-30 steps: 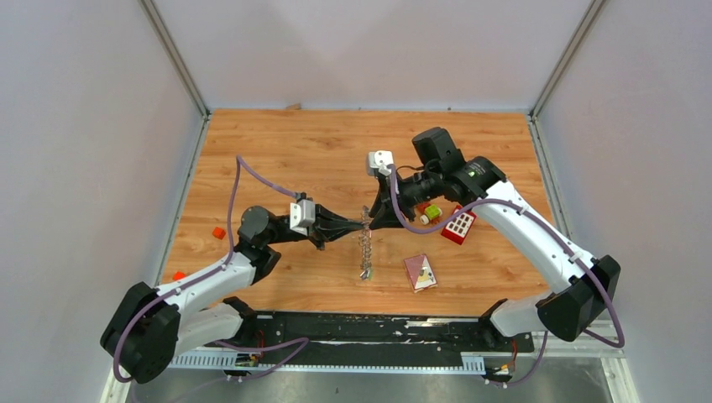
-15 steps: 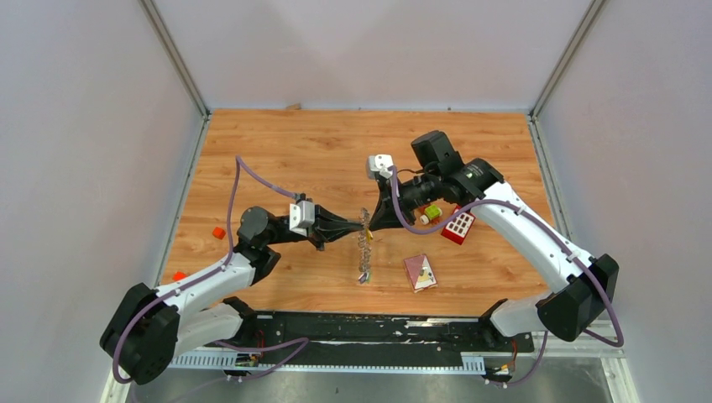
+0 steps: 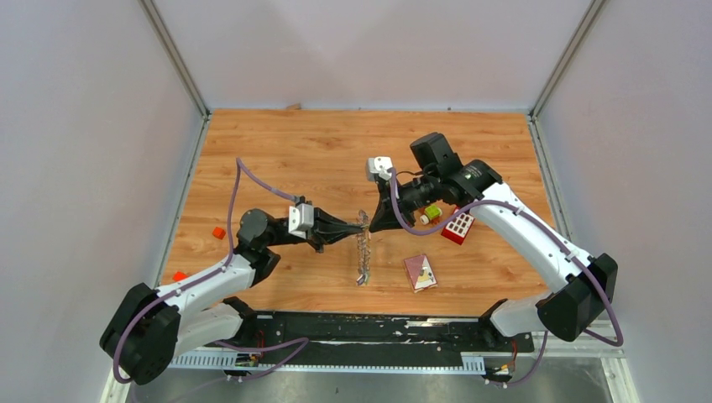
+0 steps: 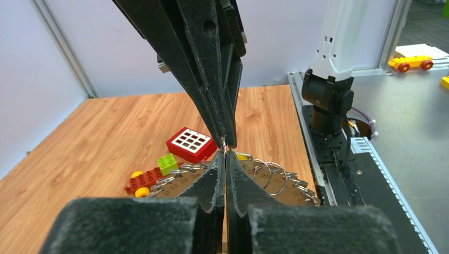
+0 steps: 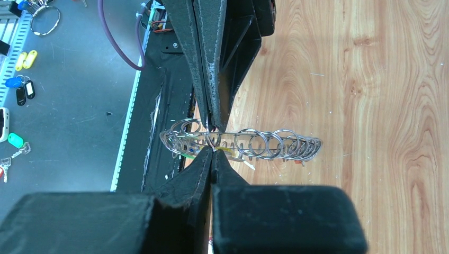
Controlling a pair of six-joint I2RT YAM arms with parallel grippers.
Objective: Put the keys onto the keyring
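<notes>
Keyring (image 3: 363,252) hung edge-on between the arms, over the wooden surface (image 3: 294,151) — left gripper (image 3: 359,223) and right gripper (image 3: 374,225) met tip to tip at its top, each pair of jaws pressed together, pinching its wire.

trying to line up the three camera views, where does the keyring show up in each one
top external: keyring at the table centre, a thin strip running toward the near edge from the arms' meeting tips.
left wrist: keyring low centre-right, just behind the left gripper.
right wrist: keyring mid-frame, a row of rings running right from the right gripper.
shared landmark: both shut grippers meeting tip to tip on it.
</notes>
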